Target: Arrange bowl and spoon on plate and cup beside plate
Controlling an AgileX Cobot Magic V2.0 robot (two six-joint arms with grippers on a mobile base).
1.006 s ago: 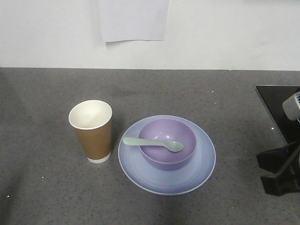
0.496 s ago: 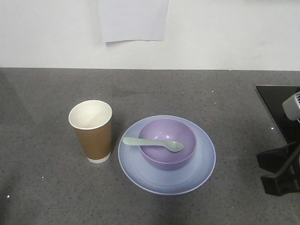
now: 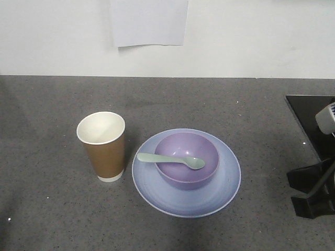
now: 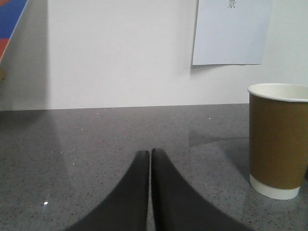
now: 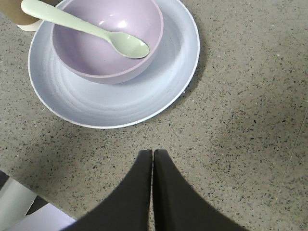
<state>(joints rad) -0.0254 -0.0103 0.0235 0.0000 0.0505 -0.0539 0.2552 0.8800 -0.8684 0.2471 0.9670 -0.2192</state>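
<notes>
The lavender bowl [image 3: 186, 159] stands on the pale blue-lilac plate [image 3: 209, 196] in the middle of the grey table. Across the bowl lies the mint-green spoon [image 3: 170, 160], its handle sticking out over the left rim. The brown paper cup [image 3: 102, 146] stands upright just left of the plate. In the right wrist view the bowl [image 5: 96, 62], spoon [image 5: 86, 28] and plate [image 5: 144, 98] lie ahead of my right gripper [image 5: 152, 153], which is shut and empty. My left gripper [image 4: 150, 153] is shut and empty, with the cup [image 4: 278, 139] to its right.
A white sheet of paper [image 3: 149, 22] hangs on the back wall. A black panel [image 3: 306, 112] and part of the right arm [image 3: 314, 188] sit at the table's right edge. The left arm does not show in the front view.
</notes>
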